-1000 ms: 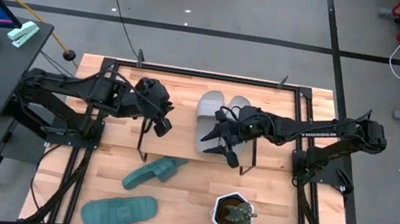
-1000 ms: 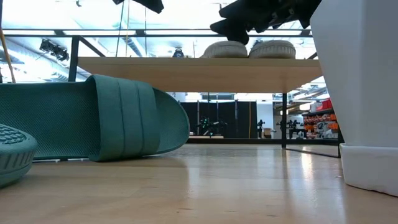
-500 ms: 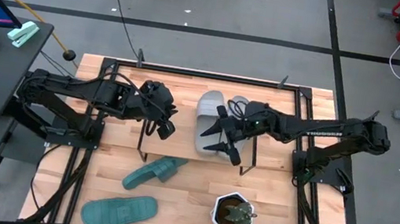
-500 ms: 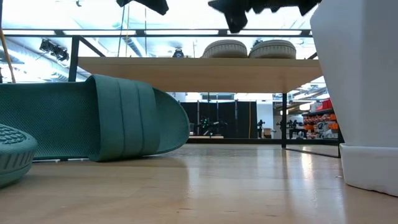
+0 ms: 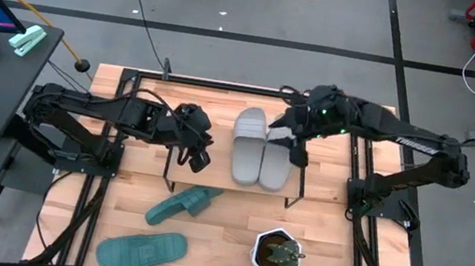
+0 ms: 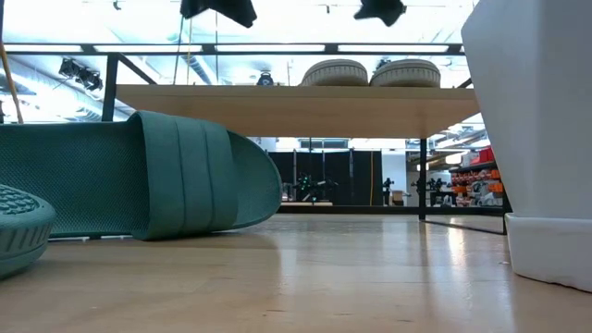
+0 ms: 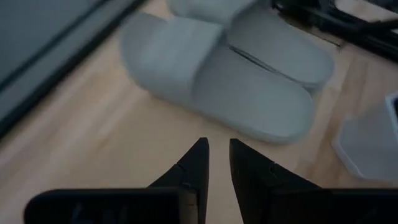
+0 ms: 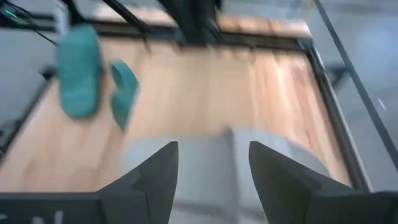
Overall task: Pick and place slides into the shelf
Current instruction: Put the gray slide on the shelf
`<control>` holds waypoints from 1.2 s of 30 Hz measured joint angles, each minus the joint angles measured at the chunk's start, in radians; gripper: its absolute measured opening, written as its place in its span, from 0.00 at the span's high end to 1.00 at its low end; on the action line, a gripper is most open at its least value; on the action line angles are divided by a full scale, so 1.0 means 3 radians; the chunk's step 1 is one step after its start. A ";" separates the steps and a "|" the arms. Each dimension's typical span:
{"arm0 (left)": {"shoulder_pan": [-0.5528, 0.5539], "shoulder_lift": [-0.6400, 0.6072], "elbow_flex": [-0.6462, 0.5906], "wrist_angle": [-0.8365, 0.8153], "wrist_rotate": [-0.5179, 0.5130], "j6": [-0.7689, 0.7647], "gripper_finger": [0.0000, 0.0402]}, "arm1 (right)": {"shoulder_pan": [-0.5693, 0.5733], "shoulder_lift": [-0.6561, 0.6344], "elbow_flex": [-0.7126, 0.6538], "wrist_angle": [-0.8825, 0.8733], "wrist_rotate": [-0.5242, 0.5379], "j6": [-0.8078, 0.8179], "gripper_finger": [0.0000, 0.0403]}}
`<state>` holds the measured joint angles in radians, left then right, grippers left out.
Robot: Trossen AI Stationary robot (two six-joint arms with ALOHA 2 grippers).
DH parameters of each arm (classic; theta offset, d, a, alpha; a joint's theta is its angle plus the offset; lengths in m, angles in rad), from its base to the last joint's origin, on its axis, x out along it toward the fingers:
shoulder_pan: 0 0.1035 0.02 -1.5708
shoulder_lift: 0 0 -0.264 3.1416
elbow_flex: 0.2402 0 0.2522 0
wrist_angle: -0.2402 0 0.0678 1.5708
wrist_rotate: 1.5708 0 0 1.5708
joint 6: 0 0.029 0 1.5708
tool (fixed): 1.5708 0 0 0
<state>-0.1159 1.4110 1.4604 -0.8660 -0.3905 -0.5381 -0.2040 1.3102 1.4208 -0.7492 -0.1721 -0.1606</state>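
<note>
pulling back toward the upper right of the high frame, the right hand [image 5: 286, 137] is open and empty, leaving both grey slides [image 5: 260, 155] on the shelf [image 5: 215, 153]; the nearly shut left hand [image 5: 198, 153] hovers, two teal slides [image 5: 162, 227] waiting on the surface [image 5: 221, 244].

A white potted plant [image 5: 277, 254] stands on the wooden table [image 5: 221, 244].

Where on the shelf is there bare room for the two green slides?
The shelf's left half, beside the grey slides, is bare board, though the left gripper hovers over its middle. The right half is crowded: both grey slides, right gripper above.
</note>
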 joint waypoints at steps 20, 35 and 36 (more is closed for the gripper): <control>0.0003 0.0525 -0.0118 0.0190 0.0485 0.0124 0.84 | -0.0790 0.0007 -0.0106 -0.1015 0.1033 0.0701 0.51; 0.0078 0.0541 -0.0118 0.0389 0.0793 0.0308 0.82 | -0.1189 0.0013 -0.0289 -0.1335 0.0469 0.0803 0.51; 0.0077 0.0542 -0.0118 0.0375 0.0813 0.0340 0.82 | -0.1214 0.0013 -0.0289 -0.1334 0.0469 0.0798 0.51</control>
<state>-0.0928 1.5736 1.4250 -0.7537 -0.1466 -0.4360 -0.5683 1.3140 1.3342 -1.1494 -0.0314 0.0787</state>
